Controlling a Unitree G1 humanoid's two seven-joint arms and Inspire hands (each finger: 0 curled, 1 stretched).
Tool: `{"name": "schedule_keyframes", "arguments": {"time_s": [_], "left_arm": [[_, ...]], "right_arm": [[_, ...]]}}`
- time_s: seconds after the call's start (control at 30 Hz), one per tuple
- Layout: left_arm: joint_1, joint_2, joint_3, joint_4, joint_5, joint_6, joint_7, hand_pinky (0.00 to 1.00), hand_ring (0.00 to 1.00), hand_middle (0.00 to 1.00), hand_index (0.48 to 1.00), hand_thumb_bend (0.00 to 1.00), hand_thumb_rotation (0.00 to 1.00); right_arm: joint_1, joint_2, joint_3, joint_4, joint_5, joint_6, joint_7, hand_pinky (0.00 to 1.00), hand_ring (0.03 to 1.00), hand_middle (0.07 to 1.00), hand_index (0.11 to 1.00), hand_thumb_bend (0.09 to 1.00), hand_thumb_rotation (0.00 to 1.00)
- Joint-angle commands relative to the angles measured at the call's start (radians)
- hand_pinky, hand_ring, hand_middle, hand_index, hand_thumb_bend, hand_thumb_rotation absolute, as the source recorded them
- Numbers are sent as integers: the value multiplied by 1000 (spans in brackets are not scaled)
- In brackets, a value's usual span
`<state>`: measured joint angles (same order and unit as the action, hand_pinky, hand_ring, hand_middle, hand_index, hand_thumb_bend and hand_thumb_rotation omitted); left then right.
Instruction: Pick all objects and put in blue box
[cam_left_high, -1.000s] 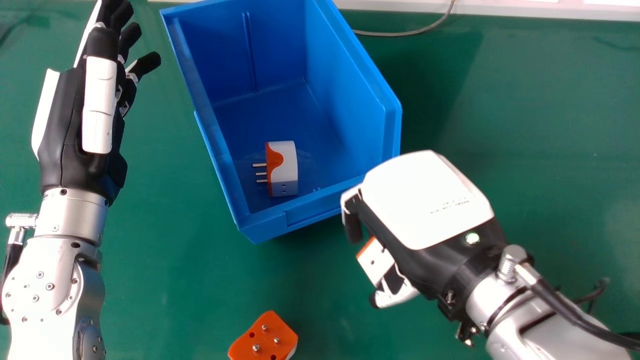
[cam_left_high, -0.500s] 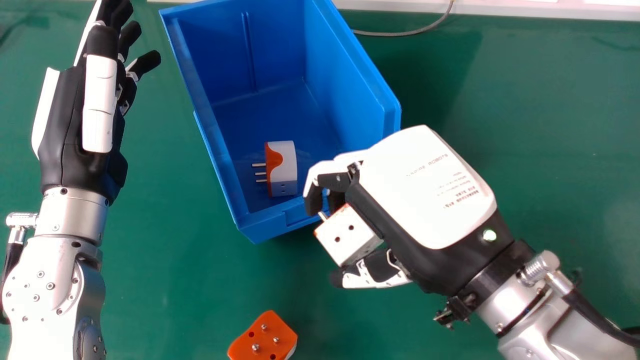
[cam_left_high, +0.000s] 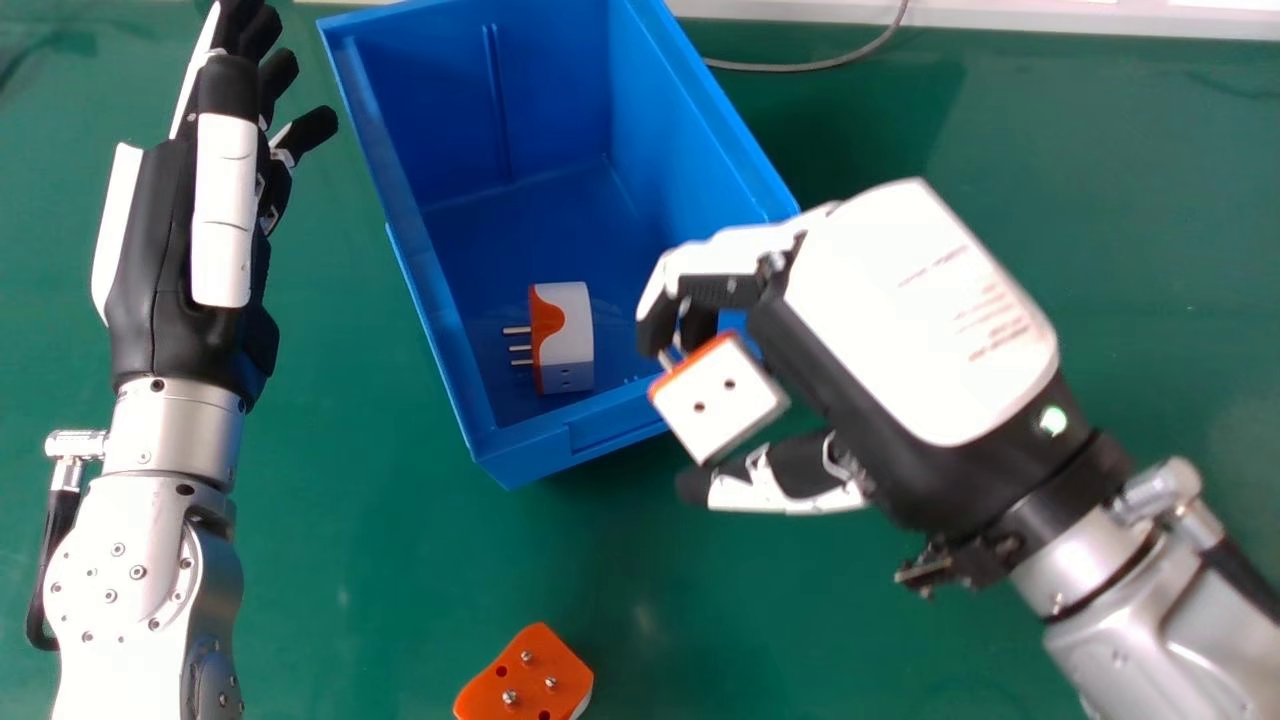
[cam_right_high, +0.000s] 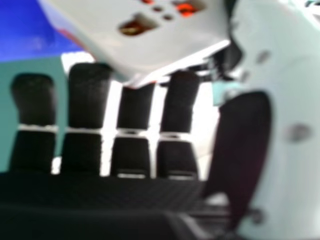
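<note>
Worktop: I see a smooth green worktop under everything, with a pale strip along its far edge.
Far side: a thin grey cable curves from the strip to behind the blue box.
Blue box: a deep, open-topped blue plastic box sits on the worktop, its length slanting from far left to near right.
Inside the box: a white and orange plastic plug adapter rests near the front wall, its metal pins pointing left and its longer side running front to back.
Near edge: an orange plastic adapter with a white underside lies on the worktop, pins up, partly cut off by my head view.
In the way: my right robot hand hides the box's near right corner; the box's front rim passes behind the held piece as I look down.
Left robot hand: at the left, beside the box, fingers spread and straight.
Right robot hand: curled, pinching the held piece between fingers and thumb.
Held piece: a white block-shaped plastic adapter with an orange edge, by the box's near right corner; I cannot tell whether it is over the opening.
Its direction: two-hole face towards my head camera, pin and orange edge towards the far left; I cannot make out its long axis.
</note>
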<state>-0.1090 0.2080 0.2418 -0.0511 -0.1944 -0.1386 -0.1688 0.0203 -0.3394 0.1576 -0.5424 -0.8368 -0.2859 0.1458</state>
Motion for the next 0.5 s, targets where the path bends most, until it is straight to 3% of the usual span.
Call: {"name": "schedule_keyframes", "arguments": {"time_s": [0.0,0.13,0.27,0.47], "left_arm": [[-5,-2,-1,-24,0,-21,1,873,963,975,951,882,959],[-2,-1,-4,-25,13,-28,8,876,965,978,955,879,963],[8,-5,-5,-32,11,-28,7,879,968,981,957,881,966],[17,-8,-8,-48,18,-17,18,879,968,981,957,881,966]], "right_arm": [[-82,9,-14,-24,21,27,21,266,361,474,502,519,0],[-192,19,2,-23,13,92,90,265,364,473,509,517,0],[-315,46,37,44,-25,120,82,248,361,470,514,515,0],[-435,75,73,142,-52,143,65,248,361,470,514,515,0]]}}
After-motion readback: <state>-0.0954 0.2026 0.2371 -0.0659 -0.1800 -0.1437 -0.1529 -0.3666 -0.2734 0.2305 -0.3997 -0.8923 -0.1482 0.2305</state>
